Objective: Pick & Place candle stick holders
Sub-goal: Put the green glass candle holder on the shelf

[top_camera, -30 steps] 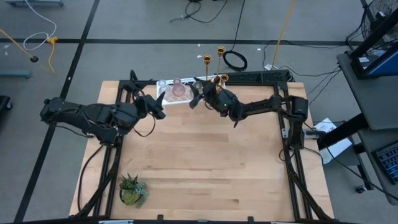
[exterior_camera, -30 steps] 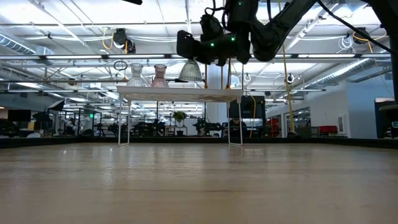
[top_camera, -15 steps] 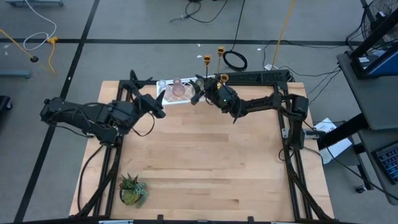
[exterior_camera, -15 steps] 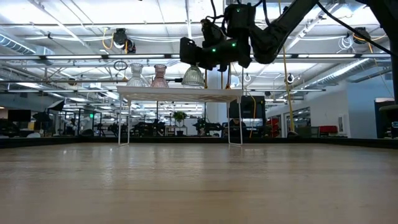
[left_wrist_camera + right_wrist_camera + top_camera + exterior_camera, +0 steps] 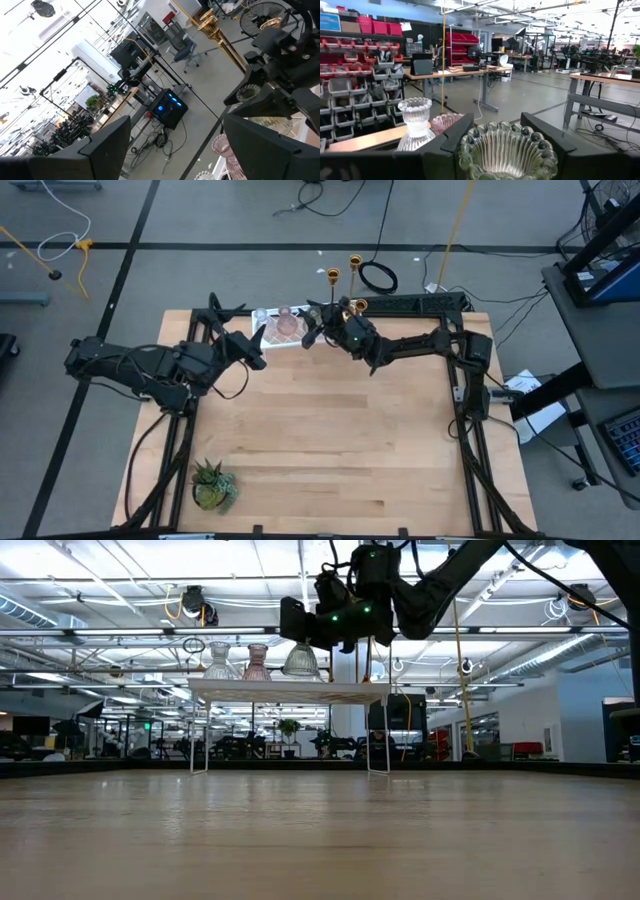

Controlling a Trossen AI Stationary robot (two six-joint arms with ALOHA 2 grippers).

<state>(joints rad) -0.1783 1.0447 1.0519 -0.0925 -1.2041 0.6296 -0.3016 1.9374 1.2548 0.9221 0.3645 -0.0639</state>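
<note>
My right fingers [image 5: 506, 150] gripped the greenish glass holder [image 5: 507, 150] over the white rack [image 5: 290, 690], placing. Next I needed to lower and release; my left fingers [image 5: 175, 145] waited open.

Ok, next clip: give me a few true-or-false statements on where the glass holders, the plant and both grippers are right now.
1. The right gripper holds the greenish ribbed glass holder. True.
2. The clear glass holder and the pink glass holder stand on the white wire rack. True.
3. The spiky green potted plant sits on the rack. False: it stands on the table's near left corner.
4. The left gripper grips a gold holder. False: it is open and empty, beside the rack.
</note>
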